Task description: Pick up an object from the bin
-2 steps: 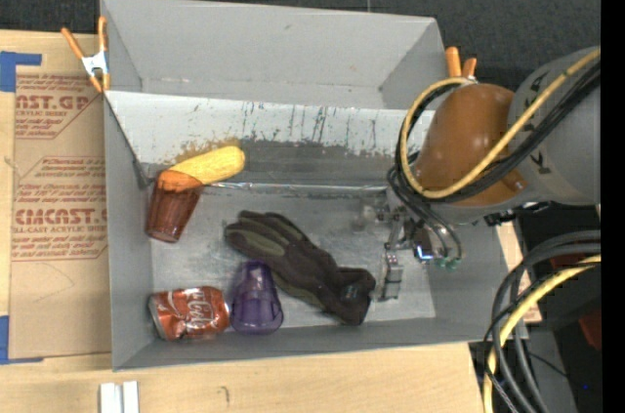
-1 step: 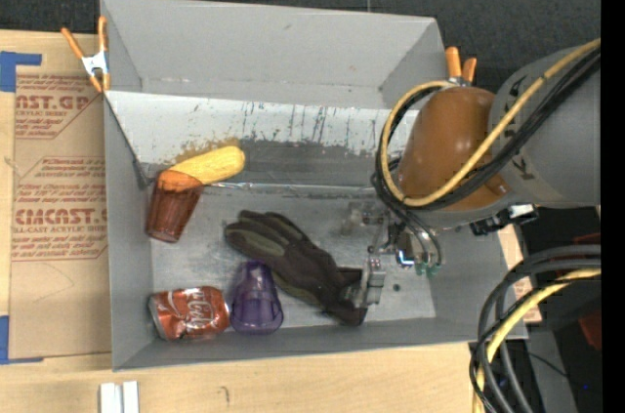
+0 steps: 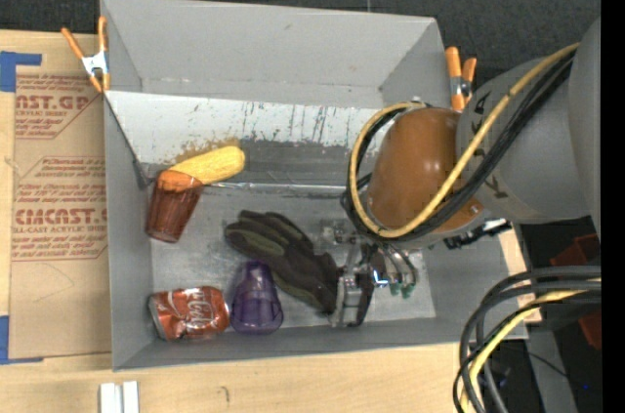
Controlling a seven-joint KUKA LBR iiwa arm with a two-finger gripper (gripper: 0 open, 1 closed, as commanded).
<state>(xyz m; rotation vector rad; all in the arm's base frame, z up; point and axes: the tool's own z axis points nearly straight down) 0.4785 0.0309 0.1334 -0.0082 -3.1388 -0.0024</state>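
Broadly, the grey bin (image 3: 264, 50) takes the arm (image 3: 420, 172) reaching in from the right. A dark glove (image 3: 278, 250) lies near-centre, with the gripper (image 3: 354, 296) at its right end; I cannot tell how wide the jaws stand. A purple cup (image 3: 256, 299) sits at the glove's near left.

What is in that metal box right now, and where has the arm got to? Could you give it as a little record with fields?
bin: grey metal, sloped back wall
gripper: low in the near right part of the bin, at the right end of the dark glove
dark glove: lies mid-floor
yellow cob-shaped thing: back left, by the wall
brown cup: tilted, just under the yellow thing
crushed red can: near left corner
purple cup: beside the can
held thing: cannot tell
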